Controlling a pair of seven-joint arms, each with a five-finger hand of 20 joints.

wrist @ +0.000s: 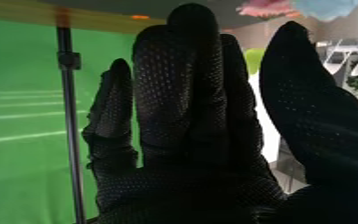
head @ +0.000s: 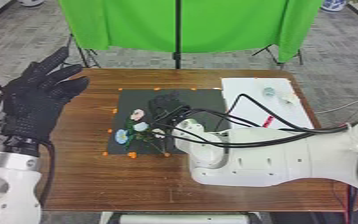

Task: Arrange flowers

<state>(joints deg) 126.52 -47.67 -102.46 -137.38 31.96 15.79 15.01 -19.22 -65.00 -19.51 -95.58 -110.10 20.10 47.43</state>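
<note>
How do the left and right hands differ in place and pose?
The left hand is at the table's left side, away from the flowers; the right hand is over the black mat, beside them.
The left hand's fingers are spread; the right hand's lie mostly closer together.
Both wear black gloves and are open.

glossy white rounded arm casings, black textured fabric gloves, thick black cables looping along the right arm
</note>
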